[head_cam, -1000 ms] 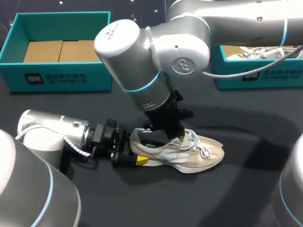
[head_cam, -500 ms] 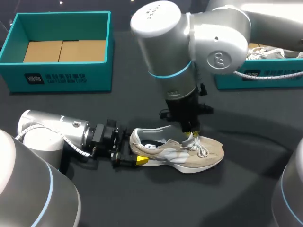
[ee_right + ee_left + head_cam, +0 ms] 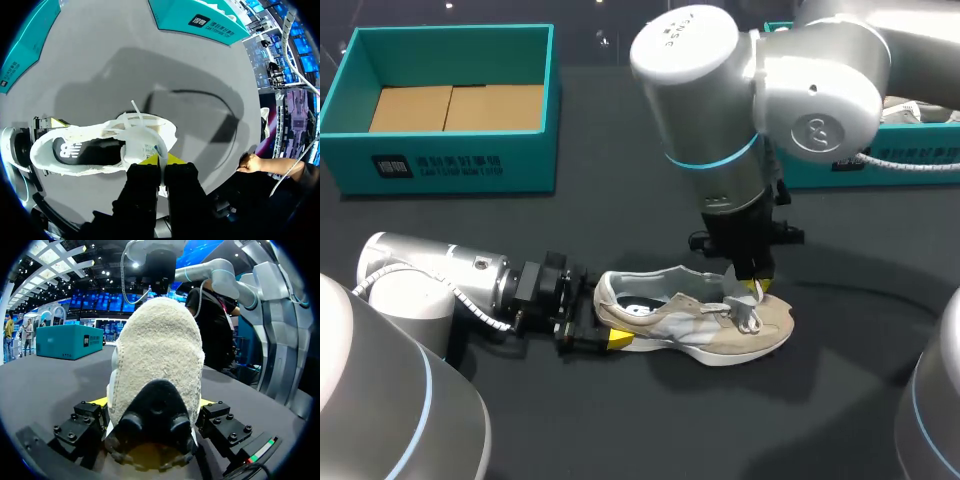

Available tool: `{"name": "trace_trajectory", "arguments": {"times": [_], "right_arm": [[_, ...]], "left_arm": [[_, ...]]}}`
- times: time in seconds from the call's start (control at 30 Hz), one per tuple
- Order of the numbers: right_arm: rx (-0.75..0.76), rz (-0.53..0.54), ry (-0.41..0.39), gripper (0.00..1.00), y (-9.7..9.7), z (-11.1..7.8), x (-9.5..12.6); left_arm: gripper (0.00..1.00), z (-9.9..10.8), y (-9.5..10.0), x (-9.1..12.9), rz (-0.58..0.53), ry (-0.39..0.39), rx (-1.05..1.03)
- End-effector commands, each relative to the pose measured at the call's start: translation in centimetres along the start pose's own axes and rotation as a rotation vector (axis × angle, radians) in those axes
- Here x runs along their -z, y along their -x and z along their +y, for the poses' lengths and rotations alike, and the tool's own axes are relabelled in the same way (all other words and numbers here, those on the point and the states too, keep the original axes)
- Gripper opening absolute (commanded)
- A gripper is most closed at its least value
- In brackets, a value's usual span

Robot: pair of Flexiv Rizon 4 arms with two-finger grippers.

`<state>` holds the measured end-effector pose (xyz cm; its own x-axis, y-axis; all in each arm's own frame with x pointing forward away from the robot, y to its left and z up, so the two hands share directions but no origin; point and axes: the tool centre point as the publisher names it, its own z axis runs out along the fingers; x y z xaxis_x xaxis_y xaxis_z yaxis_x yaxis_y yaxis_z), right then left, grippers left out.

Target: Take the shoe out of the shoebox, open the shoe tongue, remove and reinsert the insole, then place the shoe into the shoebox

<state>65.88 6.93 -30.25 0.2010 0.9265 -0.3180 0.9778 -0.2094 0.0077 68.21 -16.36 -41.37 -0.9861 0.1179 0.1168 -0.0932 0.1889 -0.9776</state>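
Two teal shoeboxes stand on the black table (image 3: 620,430). The left shoebox (image 3: 440,165) occupies the upper left of the head view, open at the top, with a bare brown cardboard floor. Below it, the left arm (image 3: 430,285) enters from the lower left and lies low and level over the table. The left gripper (image 3: 605,322) is at the heel of the shoe (image 3: 705,328); in the left wrist view the heel fills the gap between the two fingers, with a yellow tip against each side, so the fingers clamp the heel. The shoe, beige with a white sole, lies on its sole on the table just below the centre of the head view, toe toward the right, outside both boxes. In the right wrist view a dark insole (image 3: 82,149) lies inside the shoe. The right arm (image 3: 750,110) enters from the upper right and descends over the front part of the shoe. The right gripper (image 3: 752,290) has its fingers pressed almost together, pinching the white tongue (image 3: 140,147), which stands raised above the laces (image 3: 750,320). The right shoebox (image 3: 880,165) sits in the upper right, largely hidden behind the right arm.
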Motion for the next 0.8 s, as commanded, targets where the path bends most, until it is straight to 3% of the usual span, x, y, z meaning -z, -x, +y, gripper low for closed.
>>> {"name": "trace_trajectory", "arguments": {"times": [0.03, 0.13, 0.2, 0.33, 0.6, 0.7, 0.8], "right_arm": [[-0.294, 0.02, -0.004, 0.0, 1.0, 0.1, -1.4], [-0.287, 0.023, -0.009, 0.0, 1.1, 0.3, -2.4], [-0.287, 0.028, -0.011, 0.11, 1.0, 0.3, -3.2], [-0.29, 0.038, -0.014, 0.2, 1.0, 0.4, -4.4], [-0.313, -0.026, -0.039, 0.33, 1.9, 0.9, -5.5], [-0.317, -0.043, -0.047, 0.36, 2.3, 0.9, -5.2], [-0.305, -0.057, -0.017, 0.35, 2.6, 0.7, -3.3]], "left_arm": [[0.0, 0.3, -0.1, 0.1, -0.004, -0.001, 0.0], [0.0, 0.3, -0.1, 0.1, -0.004, -0.001, 0.0], [0.0, 0.3, -0.1, 0.1, -0.004, -0.001, 0.0], [0.0, 0.3, -0.1, 0.1, -0.004, -0.001, 0.0], [0.0, 0.3, -0.1, 0.1, -0.004, -0.001, 0.0], [0.0, 0.3, -0.1, 0.1, -0.004, -0.001, 0.0], [0.0, 0.3, -0.1, 0.1, -0.004, -0.001, 0.0]]}}
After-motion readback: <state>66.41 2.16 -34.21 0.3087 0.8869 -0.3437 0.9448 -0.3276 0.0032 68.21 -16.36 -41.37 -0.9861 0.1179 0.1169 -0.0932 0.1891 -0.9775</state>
